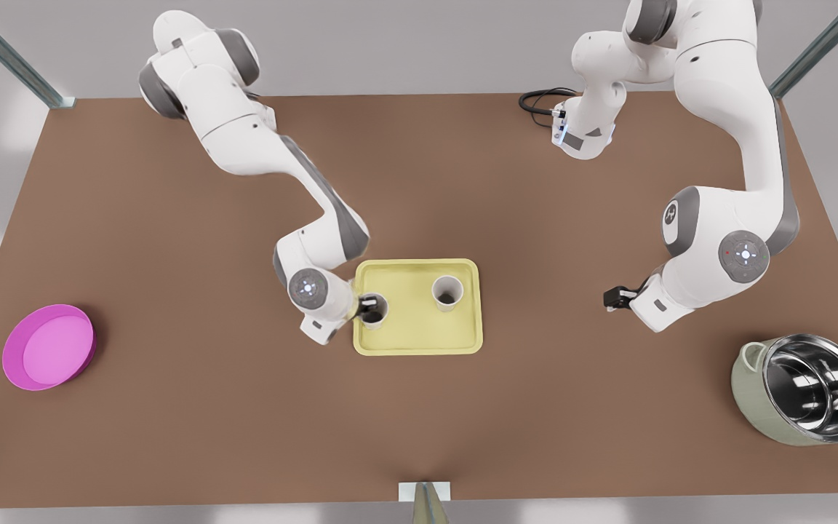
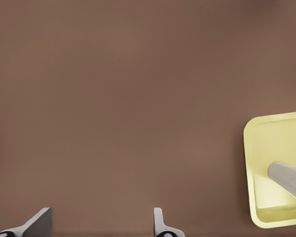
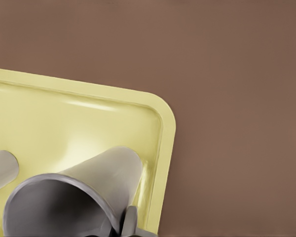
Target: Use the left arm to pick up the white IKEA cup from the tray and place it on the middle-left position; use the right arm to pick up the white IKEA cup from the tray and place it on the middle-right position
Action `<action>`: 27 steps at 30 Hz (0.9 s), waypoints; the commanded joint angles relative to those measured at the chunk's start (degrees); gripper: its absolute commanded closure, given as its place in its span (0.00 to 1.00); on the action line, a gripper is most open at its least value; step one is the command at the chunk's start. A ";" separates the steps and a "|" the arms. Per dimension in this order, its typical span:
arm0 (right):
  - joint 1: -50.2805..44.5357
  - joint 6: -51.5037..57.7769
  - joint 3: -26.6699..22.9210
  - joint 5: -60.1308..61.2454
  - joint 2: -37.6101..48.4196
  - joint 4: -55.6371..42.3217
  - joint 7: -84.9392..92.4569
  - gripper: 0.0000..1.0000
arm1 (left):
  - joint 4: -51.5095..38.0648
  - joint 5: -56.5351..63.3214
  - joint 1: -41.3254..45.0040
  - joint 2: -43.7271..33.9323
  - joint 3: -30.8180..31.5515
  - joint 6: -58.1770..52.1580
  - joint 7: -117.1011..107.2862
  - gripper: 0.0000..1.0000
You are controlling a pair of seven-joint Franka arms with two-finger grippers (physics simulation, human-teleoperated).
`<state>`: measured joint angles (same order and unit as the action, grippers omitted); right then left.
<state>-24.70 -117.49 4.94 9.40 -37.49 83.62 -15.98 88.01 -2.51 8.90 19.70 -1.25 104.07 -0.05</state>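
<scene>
Your right gripper (image 1: pixel 368 306) is at the cup (image 1: pixel 380 317) by the tray (image 1: pixel 419 351) edge on front view's left; can't tell if clamped. 2nd cup (image 1: pixel 447 292) stands mid-tray. Left gripper (image 1: pixel 612 298) waits wide open over table (image 1: pixel 172 407).

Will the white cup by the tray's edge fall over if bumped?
Probably: the white tapered cup is tall and narrow. It's empty, so likely light. On its round side it might roll to the rim of the pale yellow tray.

The right gripper (image 1: pixel 369 307) sits low over the tray (image 1: pixel 419 331), at the end on the front view's left, elbow bent. The left gripper (image 1: pixel 612 298) waits well apart from the tray, fingers (image 2: pixel 39 222) spread.
</scene>
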 commanded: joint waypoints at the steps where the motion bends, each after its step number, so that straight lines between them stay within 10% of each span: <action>1: 2.29 0.86 -0.02 0.62 1.63 -0.04 -2.04 0.81 | -0.03 0.05 1.55 0.16 0.02 0.34 -2.93 0.00; 9: 29.36 8.59 -0.02 -4.12 3.21 0.14 39.26 0.80 | 2.16 1.72 15.79 7.54 0.11 9.84 -29.22 0.00; 15: 29.10 7.80 0.16 -6.58 -0.83 0.05 39.27 0.80 | 20.36 -10.59 15.09 0.16 0.11 25.74 -16.55 0.00; 23: 29.10 7.71 0.33 -6.67 -2.06 0.05 39.27 0.78 | 12.36 -4.17 22.03 8.07 -0.07 29.08 -32.03 0.00; 24: 29.10 7.71 0.33 -6.76 -1.97 0.05 39.27 0.74 | 12.19 -4.17 22.47 8.16 -0.07 29.08 -32.38 0.00; 25: 29.10 7.71 0.33 -6.67 -2.06 0.05 39.27 0.18 | 12.10 -4.08 23.17 8.69 -0.07 29.35 -32.99 0.00; 27: 29.10 7.71 0.33 -6.76 -2.06 0.05 39.45 0.00 | 10.52 -4.08 24.49 9.91 -0.07 29.44 -35.28 0.00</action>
<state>4.40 -109.94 5.28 2.29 -39.60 83.71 11.78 98.94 -7.09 33.02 29.45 -1.32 131.28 -20.67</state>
